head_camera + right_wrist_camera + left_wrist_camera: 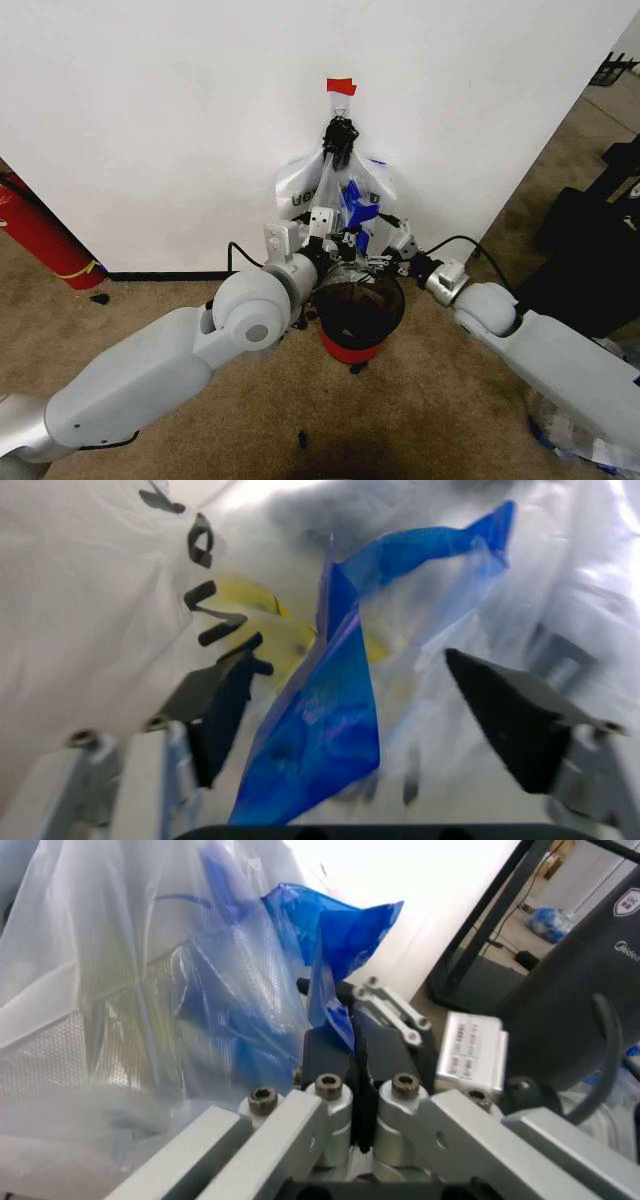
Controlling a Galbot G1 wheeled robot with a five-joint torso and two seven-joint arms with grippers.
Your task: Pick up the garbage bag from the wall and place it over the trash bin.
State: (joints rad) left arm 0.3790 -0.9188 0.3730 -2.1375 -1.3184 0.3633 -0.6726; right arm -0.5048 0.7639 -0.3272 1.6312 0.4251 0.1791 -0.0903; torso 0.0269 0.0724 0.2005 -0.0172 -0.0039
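**Pinching thin film at the wall, above the bin**

The garbage bag (pixel 335 190) hangs flat against the white wall from a dark clip under a strip of red tape (pixel 340 86), its lower end drooping to just above the trash bin (pixel 357 312), which stands on the carpet right at the wall's foot. Both my arms reach in over the bin's rim to the bag's bottom edge.

My left gripper (pixel 352 1057) has its pads pressed together on a fold of the bag's blue-printed film. My right gripper (pixel 365 705) stands wide open, its two black pads on either side of another blue fold, touching nothing that I can make out.

I judge this bag nearly weightless, limp and slick: it will crumple, cling and slide out of a shallow pinch, and could tear if I tug against the clip. The best hold looks like the bunched hem, taken deep between the pads, one side per gripper, so the mouth can spread.
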